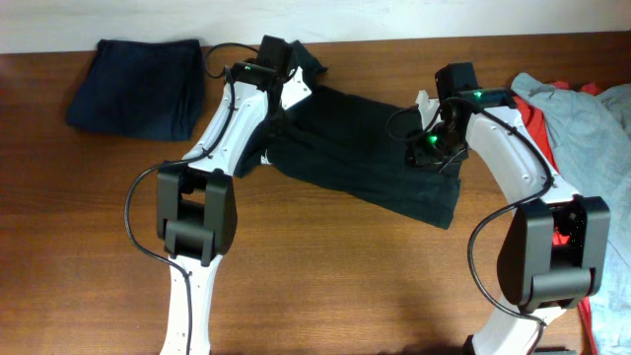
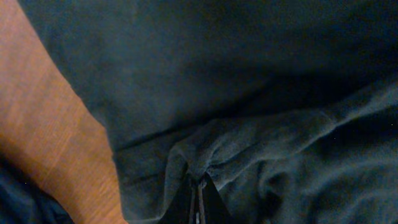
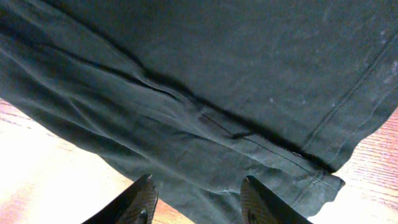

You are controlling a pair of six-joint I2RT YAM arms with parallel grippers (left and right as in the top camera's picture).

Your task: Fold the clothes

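- pinching step: left gripper (image 2: pixel 198 190) clamped on a bunched fold of the black t-shirt (image 1: pixel 365 163), spread on the table (image 1: pixel 345 286)
- right gripper (image 3: pixel 198 202) hovers at the hem, jaws apart
- next: right probably needs its own grab before folding

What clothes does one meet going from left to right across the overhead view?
folded navy garment → black T-shirt → heap of red and grey-blue clothes
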